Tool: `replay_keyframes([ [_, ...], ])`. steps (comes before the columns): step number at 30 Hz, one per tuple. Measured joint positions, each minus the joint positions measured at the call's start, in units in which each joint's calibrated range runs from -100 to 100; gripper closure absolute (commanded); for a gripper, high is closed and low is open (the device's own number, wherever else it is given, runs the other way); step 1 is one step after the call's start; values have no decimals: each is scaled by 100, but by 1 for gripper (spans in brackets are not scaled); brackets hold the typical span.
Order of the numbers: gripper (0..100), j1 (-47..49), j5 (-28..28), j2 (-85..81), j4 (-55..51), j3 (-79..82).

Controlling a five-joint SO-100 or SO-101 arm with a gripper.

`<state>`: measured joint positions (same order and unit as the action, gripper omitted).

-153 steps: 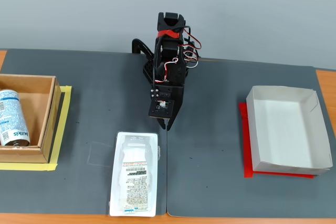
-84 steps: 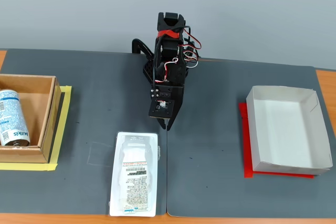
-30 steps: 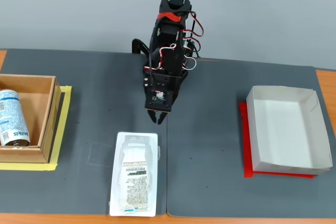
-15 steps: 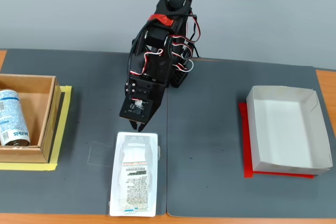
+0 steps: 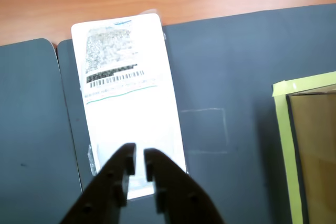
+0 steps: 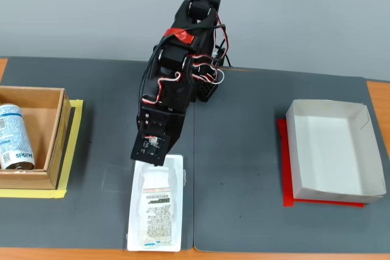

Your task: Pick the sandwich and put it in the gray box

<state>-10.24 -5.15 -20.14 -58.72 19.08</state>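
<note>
The gripper point(image 5: 139, 162), its 2 fingers nearly closed with only a thin gap and gripping nothing, hovers over the far end of the sandwich point(image 6: 156, 206) lying flat at the tabletop's front edge, well apart from the gray box point(image 6: 334, 150) near the right edge.

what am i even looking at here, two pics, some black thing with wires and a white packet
The black thing with red and white wires is a small robot arm on a table. The fixed view looks at it from the front. The wrist view comes from a camera on the arm itself, looking down past its two-fingered tool. Below the tool lies a flat white sandwich package with a printed label and barcode, on a dark mat. The fingers sit close together above one end of it; nothing is lifted yet. In the fixed view, a shallow pale gray box stands empty on the right, and a brown cardboard box on the left holds a white-and-blue can.
</note>
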Motion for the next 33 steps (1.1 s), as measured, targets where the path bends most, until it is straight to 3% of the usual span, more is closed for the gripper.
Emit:
replay_keyframes([
  [23, 96, 486, -73, 1121, -347, -1069],
  [33, 62, 575, -78, 1121, -650, -1069],
])
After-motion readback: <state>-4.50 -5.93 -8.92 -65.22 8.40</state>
